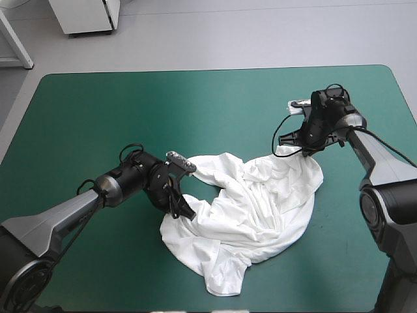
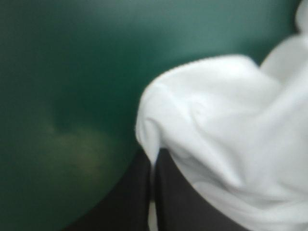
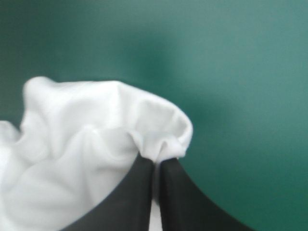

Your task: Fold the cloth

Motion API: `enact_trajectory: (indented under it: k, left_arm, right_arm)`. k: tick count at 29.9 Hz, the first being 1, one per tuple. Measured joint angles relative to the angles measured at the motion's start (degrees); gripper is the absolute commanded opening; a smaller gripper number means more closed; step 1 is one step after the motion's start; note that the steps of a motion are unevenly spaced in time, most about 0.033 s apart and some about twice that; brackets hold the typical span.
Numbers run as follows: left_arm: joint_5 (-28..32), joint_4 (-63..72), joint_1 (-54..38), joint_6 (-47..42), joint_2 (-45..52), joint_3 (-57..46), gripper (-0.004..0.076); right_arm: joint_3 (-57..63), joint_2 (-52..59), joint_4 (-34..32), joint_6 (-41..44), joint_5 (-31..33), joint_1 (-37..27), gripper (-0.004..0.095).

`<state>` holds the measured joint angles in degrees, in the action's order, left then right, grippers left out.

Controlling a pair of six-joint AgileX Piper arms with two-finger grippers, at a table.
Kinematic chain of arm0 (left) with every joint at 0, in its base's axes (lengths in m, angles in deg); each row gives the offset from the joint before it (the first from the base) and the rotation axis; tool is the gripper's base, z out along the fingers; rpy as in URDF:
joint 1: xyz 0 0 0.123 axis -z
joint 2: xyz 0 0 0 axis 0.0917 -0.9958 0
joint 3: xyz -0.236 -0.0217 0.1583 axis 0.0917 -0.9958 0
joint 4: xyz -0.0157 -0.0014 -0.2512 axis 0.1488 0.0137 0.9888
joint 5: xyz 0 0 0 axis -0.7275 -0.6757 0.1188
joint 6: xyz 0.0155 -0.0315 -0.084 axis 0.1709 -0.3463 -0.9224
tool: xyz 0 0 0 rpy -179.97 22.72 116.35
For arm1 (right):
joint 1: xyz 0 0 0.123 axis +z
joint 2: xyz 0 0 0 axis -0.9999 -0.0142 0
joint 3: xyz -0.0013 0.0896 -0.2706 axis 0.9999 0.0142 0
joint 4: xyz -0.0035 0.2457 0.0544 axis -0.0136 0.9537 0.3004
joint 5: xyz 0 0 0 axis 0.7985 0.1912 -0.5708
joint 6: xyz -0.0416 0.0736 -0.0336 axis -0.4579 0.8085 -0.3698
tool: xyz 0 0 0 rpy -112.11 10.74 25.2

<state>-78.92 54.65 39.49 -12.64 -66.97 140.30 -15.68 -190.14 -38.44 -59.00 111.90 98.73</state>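
Observation:
The white T-shirt (image 1: pixel 251 218) lies crumpled on the teal-green cover, right of the table's middle. My left gripper (image 1: pixel 181 210) is low at the shirt's left edge, its black fingers all but shut with white cloth (image 2: pixel 226 130) pinched between them. My right gripper (image 1: pixel 303 151) is at the shirt's far right corner, and its fingers are shut on a bunched fold of the T-shirt (image 3: pixel 115 130). In both wrist views the cloth spills from the fingertips to one side and bare cover lies beyond.
Teal-green cover (image 1: pixel 130 117) stretches bare to the left and far side of the shirt. The table's right edge (image 1: pixel 407 104) runs close behind the right arm. A white cabinet (image 1: pixel 88 16) stands on the floor past the far edge.

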Motion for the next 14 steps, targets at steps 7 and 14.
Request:
enact_trajectory:
  k: [7,14]
  left_arm:
    - [-5.46,-8.78,0.00,-2.15,1.85,16.24,-0.0009]
    - [-11.89,-19.97,0.00,-2.75,4.14,35.90,-0.0009]
  right_arm:
    - [-0.75,13.50,-1.29,0.00,1.68,0.11,-0.0019]
    - [-6.77,25.29,-3.24,-0.05,0.97,0.11,-0.0019]
